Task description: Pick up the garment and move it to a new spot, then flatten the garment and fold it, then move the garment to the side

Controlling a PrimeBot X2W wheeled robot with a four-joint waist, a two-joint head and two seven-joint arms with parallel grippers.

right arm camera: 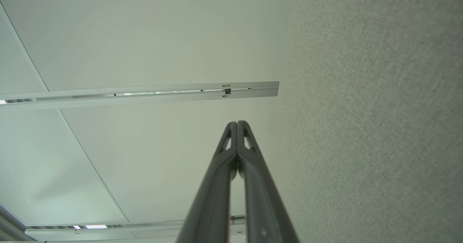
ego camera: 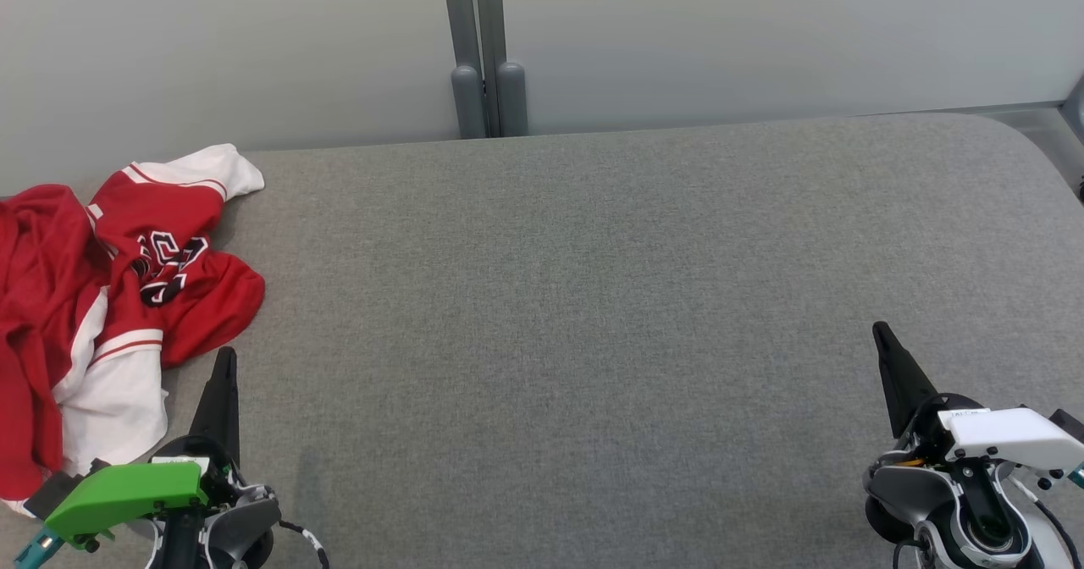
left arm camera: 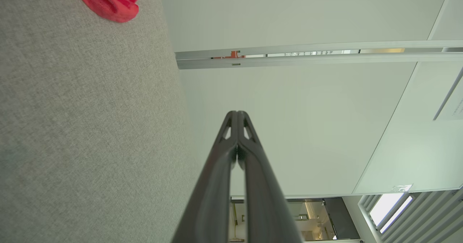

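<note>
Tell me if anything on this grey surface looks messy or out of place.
Yes: the red and white garment lies crumpled in a heap at the left end of the grey surface, not flattened. The left hand sits shut close beside it.

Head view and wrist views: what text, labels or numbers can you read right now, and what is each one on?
Nothing reads clearly enough to quote.
Black lettering on the garment: crumpled and folded over, unreadable.
Left wrist tag, behind the left hand: too small to read.
Right wrist tag, behind the right hand: too small to read.
Wall notice in the left wrist view: blurred.
</note>
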